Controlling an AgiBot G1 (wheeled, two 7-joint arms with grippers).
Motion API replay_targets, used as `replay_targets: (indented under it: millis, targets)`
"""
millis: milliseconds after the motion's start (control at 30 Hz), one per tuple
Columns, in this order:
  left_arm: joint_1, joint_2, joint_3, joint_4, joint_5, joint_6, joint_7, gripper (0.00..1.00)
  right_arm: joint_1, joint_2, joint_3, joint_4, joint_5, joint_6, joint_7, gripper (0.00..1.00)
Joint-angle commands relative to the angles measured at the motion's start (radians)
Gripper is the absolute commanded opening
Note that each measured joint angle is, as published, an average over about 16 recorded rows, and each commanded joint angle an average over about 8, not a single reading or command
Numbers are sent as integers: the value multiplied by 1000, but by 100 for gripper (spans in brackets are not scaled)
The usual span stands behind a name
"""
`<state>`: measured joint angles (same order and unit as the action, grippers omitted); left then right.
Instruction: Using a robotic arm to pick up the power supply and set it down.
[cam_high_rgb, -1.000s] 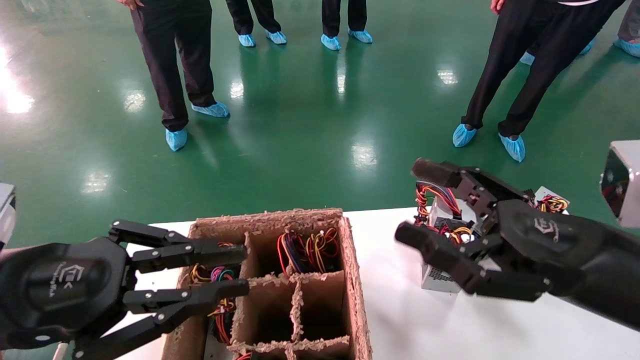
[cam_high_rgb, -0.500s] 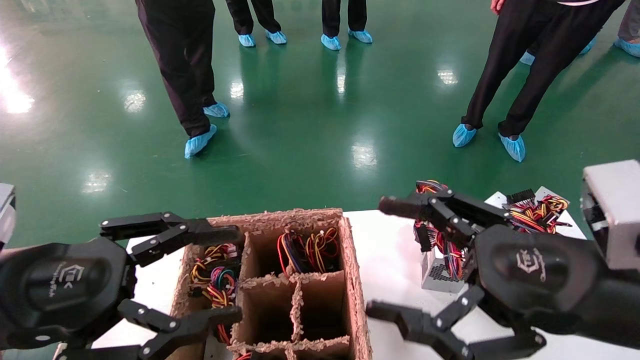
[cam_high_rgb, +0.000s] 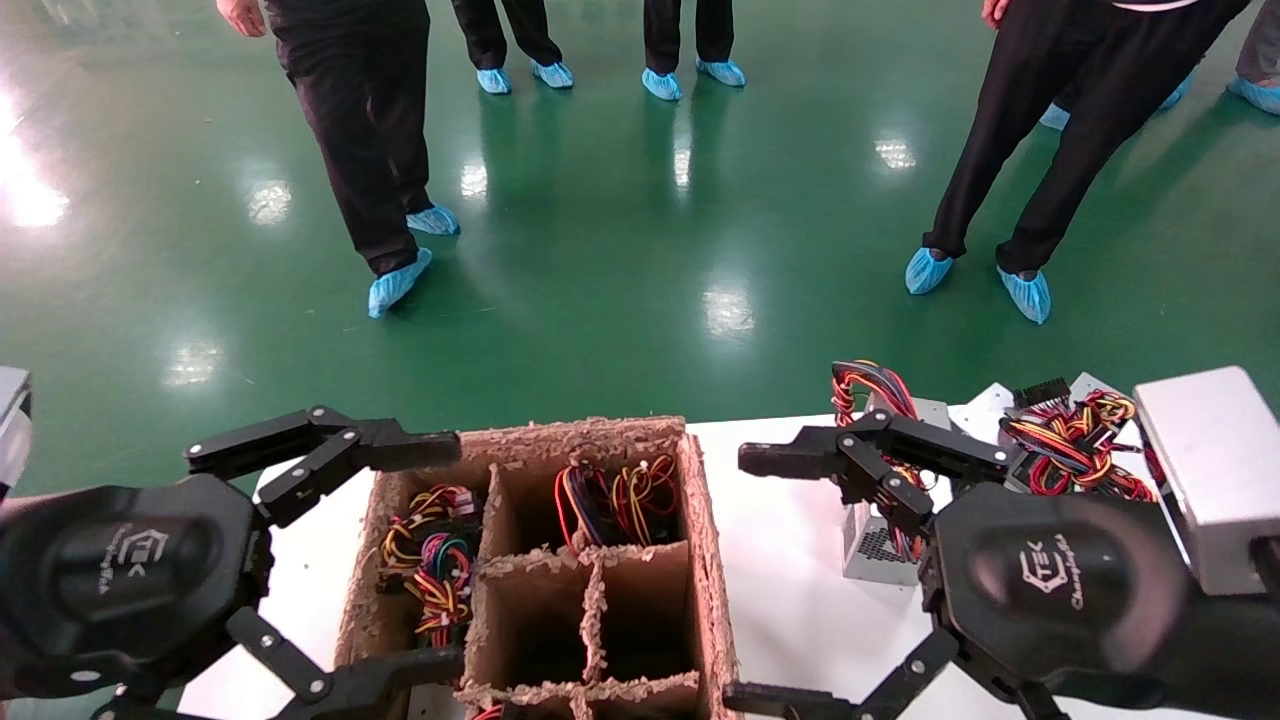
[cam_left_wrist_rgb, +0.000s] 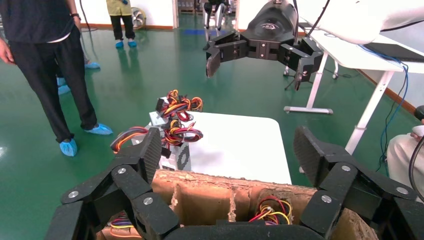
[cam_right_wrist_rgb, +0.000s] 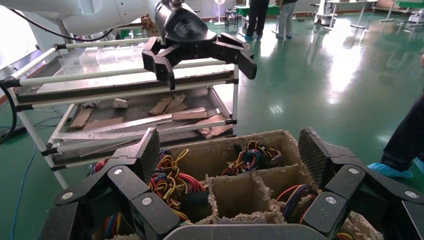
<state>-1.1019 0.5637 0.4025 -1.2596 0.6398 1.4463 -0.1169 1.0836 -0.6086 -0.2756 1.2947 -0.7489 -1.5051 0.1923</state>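
Our left tool hangs spread wide over the cardboard crate; our right tool, also spread wide, hovers beside the power supply on the white table. We should straddle the metal casing, not the wires.

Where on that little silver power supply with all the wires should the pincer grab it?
Probably the metal box of the power supply, coming down from above across its flat sides. The wire bundle on top is floppy, so it gives no firm hold. The right pincer hangs open beside it.
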Motion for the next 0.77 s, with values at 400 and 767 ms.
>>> replay_targets:
  millis: [400, 767]
  targets:
    - [0, 0, 0, 0, 0, 0, 0, 100, -6, -1, -2, -7, 11, 6, -3, 100]
    - [0, 0, 0, 0, 0, 0, 0, 100, -8, -2, -3, -10, 16, 8, -4, 100]
